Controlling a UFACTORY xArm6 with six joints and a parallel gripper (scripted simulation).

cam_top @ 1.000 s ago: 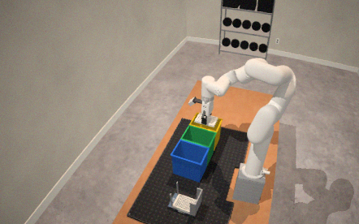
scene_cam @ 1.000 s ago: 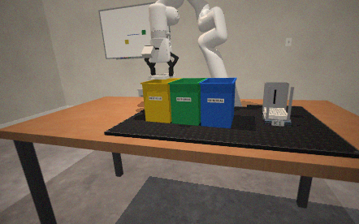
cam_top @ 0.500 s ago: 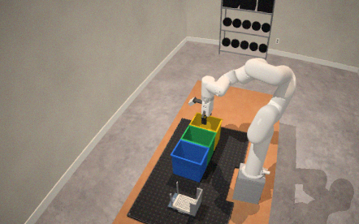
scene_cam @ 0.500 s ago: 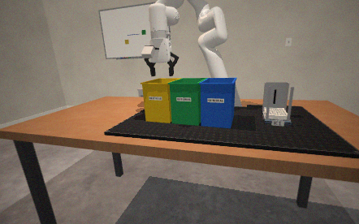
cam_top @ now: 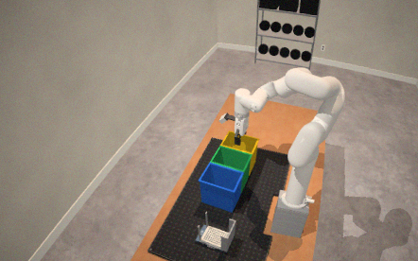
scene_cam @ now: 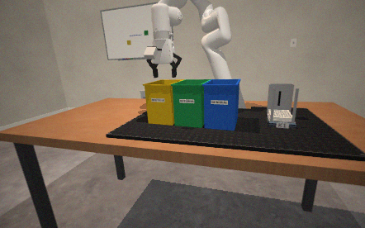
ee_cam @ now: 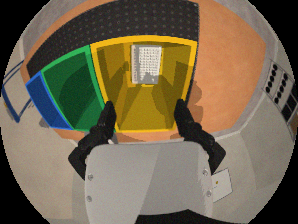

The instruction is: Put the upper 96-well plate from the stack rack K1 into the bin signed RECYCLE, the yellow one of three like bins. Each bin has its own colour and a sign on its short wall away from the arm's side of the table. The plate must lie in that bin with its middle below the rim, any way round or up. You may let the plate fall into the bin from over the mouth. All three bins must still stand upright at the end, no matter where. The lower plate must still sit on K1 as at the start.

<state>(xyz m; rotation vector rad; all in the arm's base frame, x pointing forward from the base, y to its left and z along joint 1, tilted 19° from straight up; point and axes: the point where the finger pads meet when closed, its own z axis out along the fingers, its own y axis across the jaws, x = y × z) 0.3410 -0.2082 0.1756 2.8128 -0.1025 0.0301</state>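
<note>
The yellow bin stands at the far end of the row of three, and shows in the exterior view at the left. In the wrist view the white 96-well plate lies down inside the yellow bin, near its far wall. My gripper hangs open and empty right above the yellow bin's mouth, with its fingers spread over the near rim. The rack K1 stands at the right with one white plate on it, and shows in the top view.
The green bin and the blue bin stand upright beside the yellow one, touching in a row on the black mat. The arm's base stands at the table's side. A whiteboard hangs behind.
</note>
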